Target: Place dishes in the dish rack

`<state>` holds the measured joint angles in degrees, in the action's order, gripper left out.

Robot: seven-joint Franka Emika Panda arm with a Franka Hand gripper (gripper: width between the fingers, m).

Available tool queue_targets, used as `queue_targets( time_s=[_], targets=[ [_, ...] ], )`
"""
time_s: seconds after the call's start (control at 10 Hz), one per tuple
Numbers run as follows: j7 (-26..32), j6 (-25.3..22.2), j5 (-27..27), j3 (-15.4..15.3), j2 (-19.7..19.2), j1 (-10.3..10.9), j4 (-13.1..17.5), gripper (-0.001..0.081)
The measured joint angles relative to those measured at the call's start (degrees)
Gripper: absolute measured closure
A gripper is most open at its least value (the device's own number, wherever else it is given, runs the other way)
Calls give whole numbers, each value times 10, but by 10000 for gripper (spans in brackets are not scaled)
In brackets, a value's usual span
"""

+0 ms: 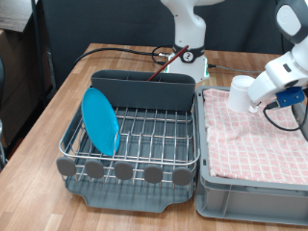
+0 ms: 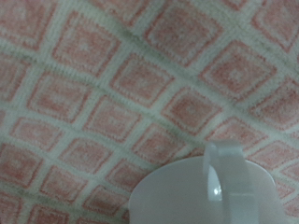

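Cup (image 2: 201,191) sits on the pink checked cloth (image 1: 252,130), gripper (image 1: 252,100) just over it; whether its fingers clamp it I cannot tell. Grip should seat squarely on the rim. Plate (image 1: 99,119) and spoon (image 1: 160,64) stand in the dish rack (image 1: 144,135).

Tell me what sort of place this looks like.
Probably a lab bench set up as a dishwashing station: a wooden table holds a wire dish rack with a blue plate standing in it, a cloth-lined bin beside it, and the gripper by a white cup.
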<state>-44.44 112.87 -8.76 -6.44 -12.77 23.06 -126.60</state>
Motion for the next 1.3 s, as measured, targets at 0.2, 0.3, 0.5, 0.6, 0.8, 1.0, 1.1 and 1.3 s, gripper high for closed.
queue_targets(
  time_s=[0.2,0.3,0.5,0.6,0.8,1.0,1.1,1.3],
  targets=[
    [9,13,-17,2,6,0,-14,3],
    [14,18,-18,3,8,0,-19,3],
    [21,22,-19,6,8,0,-24,3],
    [24,26,-20,7,9,0,-27,3],
    [25,38,-20,8,9,0,-34,3],
    [25,42,-20,9,9,0,-38,85],
    [25,42,-20,10,9,0,-40,247],
    [25,43,-20,11,9,0,-43,411]
  ],
)
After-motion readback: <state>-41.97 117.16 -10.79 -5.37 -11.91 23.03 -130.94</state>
